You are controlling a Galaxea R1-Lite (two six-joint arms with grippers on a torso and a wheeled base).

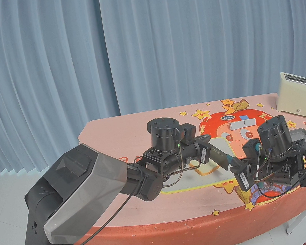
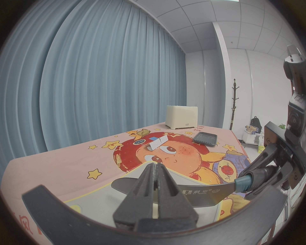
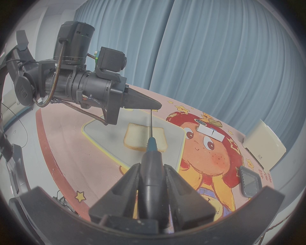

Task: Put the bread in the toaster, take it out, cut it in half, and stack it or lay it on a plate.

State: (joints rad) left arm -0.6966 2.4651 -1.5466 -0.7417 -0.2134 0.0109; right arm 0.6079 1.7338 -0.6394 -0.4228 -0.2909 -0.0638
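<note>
- Your left gripper (image 1: 206, 139) reaches in over the table's (image 1: 124, 133) front-left part. Its fingers (image 2: 145, 185) are pressed together with nothing between them, and the tips sit just beside the knife's blade. You cannot tell whether they touch it.
- The cutting board (image 1: 181, 187), pale with a yellow rim, lies flat near the middle of the table's front edge.
- The bread (image 3: 140, 137), one slice, lies flat on the cutting board toward its right side, under the blade.
- The knife (image 1: 219, 157) is held with its blade on edge above the slice, tip toward your left gripper. You cannot tell whether the edge meets the bread.
- Your right gripper (image 1: 239, 170) is clamped on the knife's dark handle, over the table's front-right part.
- A white block (image 1: 242, 124) lies on the printed face at mid-table, just beyond the board's far right corner.
- The dark tray (image 1: 302, 136) sits near the right edge.
- The toaster (image 1: 298, 96), cream-coloured, stands upright at the far right corner with its slots facing up.
</note>
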